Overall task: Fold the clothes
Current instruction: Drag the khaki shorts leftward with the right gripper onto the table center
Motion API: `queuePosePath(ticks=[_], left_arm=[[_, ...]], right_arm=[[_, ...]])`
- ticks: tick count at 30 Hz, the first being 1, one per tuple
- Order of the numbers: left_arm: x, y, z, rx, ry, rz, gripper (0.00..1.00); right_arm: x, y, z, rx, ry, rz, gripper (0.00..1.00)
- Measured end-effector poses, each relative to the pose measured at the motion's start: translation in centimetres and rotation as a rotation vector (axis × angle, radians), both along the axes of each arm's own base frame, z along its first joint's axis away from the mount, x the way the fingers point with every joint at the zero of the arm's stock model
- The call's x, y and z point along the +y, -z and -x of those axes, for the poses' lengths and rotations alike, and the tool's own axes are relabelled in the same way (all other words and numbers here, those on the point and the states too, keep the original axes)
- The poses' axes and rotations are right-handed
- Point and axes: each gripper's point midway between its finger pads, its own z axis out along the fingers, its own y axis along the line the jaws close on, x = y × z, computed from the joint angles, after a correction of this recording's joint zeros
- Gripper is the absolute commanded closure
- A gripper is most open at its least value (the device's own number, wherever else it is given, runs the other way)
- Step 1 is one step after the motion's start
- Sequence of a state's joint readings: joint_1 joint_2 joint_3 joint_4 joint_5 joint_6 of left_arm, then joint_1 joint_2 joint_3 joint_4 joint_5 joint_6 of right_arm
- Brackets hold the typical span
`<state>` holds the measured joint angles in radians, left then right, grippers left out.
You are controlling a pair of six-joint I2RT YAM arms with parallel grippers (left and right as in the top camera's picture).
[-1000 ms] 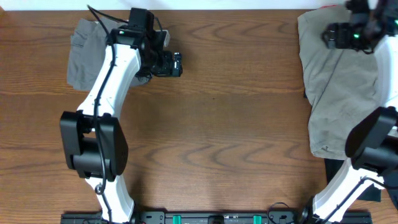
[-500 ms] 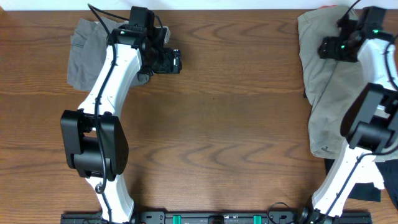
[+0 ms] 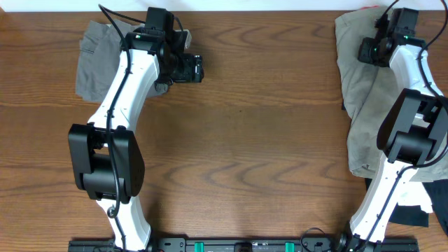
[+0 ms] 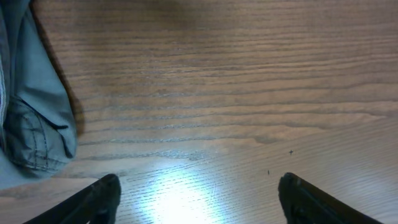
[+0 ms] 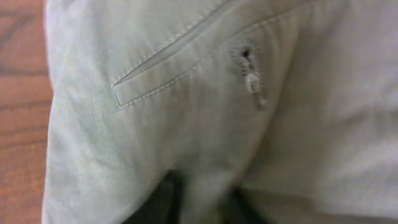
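One piece looks done: the grey shorts (image 3: 92, 59) lie folded flat at the bench's (image 3: 252, 140) far left. The khaki shorts (image 3: 364, 112) sprawl unfolded at the right, their long axis running far to near with the pocket end far. The left jaws are wide open and empty. The right jaws pinch a ridge of khaki cloth.

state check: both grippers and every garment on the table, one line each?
khaki shorts: spread out, unfolded, pocket side up.
grey shorts: folded into a rectangle, not held.
black garment: mostly hidden under the khaki shorts and right arm.
left gripper: open, empty, over bare table.
right gripper: looks shut on a fold of the khaki shorts.
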<state>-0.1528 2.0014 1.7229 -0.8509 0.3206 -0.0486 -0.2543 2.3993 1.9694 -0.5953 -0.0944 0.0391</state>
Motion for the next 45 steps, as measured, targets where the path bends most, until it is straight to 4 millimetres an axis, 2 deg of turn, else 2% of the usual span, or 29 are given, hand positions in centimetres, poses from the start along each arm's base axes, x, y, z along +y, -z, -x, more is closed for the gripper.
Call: queuePosePath(ticks=[6, 7, 10, 13, 15, 17, 19, 21, 24, 26, 31, 33, 37, 38, 39, 43, 45], left_arm=[[0.0, 0.0, 0.0, 0.002, -0.004, 0.002, 0.54], [0.0, 0.0, 0.0, 0.003, -0.005, 0.004, 0.56], [0.0, 0.0, 0.1, 0.009, -0.011, 0.007, 0.61], [0.6, -0.4, 0.3, 0.017, -0.038, 0.013, 0.62], [1.4, -1.5, 0.5, 0.006, -0.061, 0.017, 0.62], [2.4, -3.4, 0.7, -0.029, -0.086, 0.024, 0.62], [3.3, -6.0, 1.1, -0.077, -0.111, 0.033, 0.62], [4.4, -8.8, 1.7, -0.131, -0.138, 0.037, 0.62], [5.9, -11.8, 3.1, -0.188, -0.174, 0.015, 0.62], [6.8, -12.6, 3.8, -0.197, -0.198, -0.011, 0.62], [8.8, -11.9, 5.0, -0.145, -0.247, -0.078, 0.62], [9.6, -11.6, 5.2, -0.128, -0.265, -0.098, 0.62], [11.0, -11.4, 5.4, -0.116, -0.299, -0.118, 0.62], [11.3, -11.4, 5.5, -0.116, -0.307, -0.122, 0.62], [11.6, -11.4, 5.5, -0.114, -0.315, -0.124, 0.62], [12.5, -11.4, 5.5, -0.111, -0.335, -0.131, 0.61], [12.6, -11.4, 5.6, -0.111, -0.338, -0.131, 0.61]], right_arm=[[0.2, -0.3, 0.6, 0.024, 0.012, -0.012, 0.99], [0.3, -0.5, 0.8, 0.029, 0.011, -0.013, 0.99], [1.2, -2.5, 1.6, 0.040, -0.001, -0.016, 0.99], [3.2, -6.5, 2.2, 0.017, -0.031, -0.007, 0.99], [5.3, -9.7, 2.6, -0.017, -0.065, 0.000, 0.99], [8.1, -12.7, 2.9, -0.056, -0.115, 0.005, 0.99], [12.0, -15.2, 3.1, -0.097, -0.183, 0.003, 0.99], [16.6, -16.5, 3.3, -0.123, -0.263, -0.009, 0.99], [23.4, -16.3, 4.0, -0.123, -0.376, -0.034, 0.99], [27.4, -15.8, 4.5, -0.120, -0.444, -0.049, 0.99], [36.8, -14.4, 6.6, -0.121, -0.605, -0.083, 0.99], [39.5, -13.5, 7.5, -0.114, -0.651, -0.094, 0.99], [43.7, -11.1, 9.3, -0.074, -0.729, -0.099, 0.96], [44.5, -10.6, 9.8, -0.065, -0.742, -0.101, 0.89], [45.5, -10.0, 10.3, -0.055, -0.759, -0.101, 0.76], [47.5, -9.4, 11.4, -0.049, -0.791, -0.109, 0.52], [47.9, -9.5, 11.6, -0.053, -0.802, -0.111, 0.47]])
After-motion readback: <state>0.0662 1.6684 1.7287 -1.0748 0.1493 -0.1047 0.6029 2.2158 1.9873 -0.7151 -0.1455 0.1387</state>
